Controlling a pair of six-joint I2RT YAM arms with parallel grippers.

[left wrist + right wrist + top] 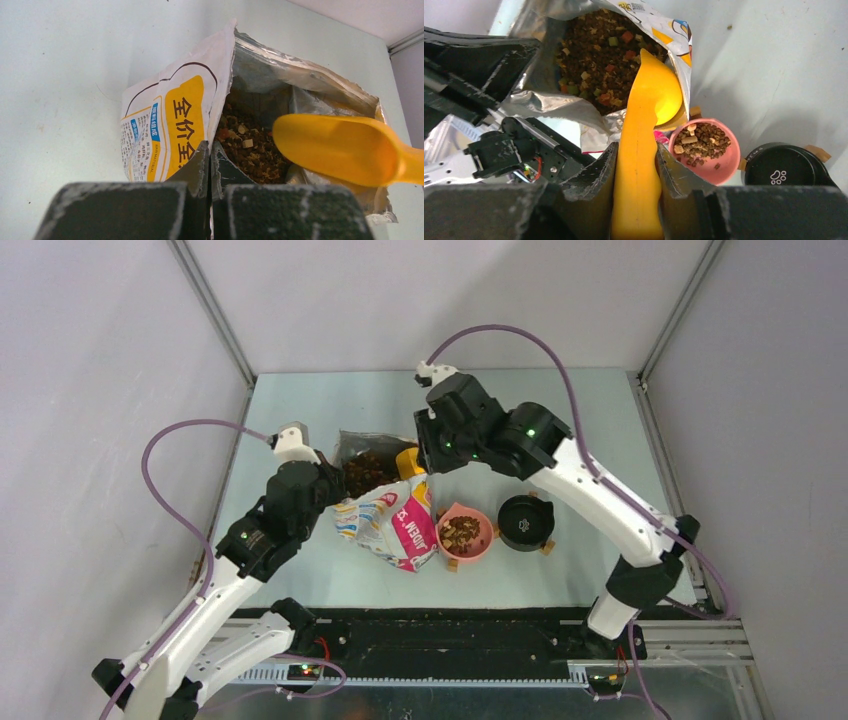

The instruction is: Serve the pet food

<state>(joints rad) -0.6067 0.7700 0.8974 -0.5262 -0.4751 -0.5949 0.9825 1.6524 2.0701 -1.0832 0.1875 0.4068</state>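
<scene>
Pet food (599, 55) lies in the open bag (175, 120) as loose pellets with no common axis, with more in the pink bowl (724, 172) beside it. The left gripper (209, 160) is pinched on the bag's rim. The right gripper (636, 150) clamps the yellow scoop (651, 90) by the handle, cup end toward the bag mouth. The bag label reads 全价.

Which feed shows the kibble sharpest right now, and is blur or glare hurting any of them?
Right wrist: kibble in the bag and pink bowl is sharp, only the near claw fingers blur. Left wrist: yellow scoop soft, foil lining glints mildly. Top external: even light, kibble too small to resolve.
</scene>
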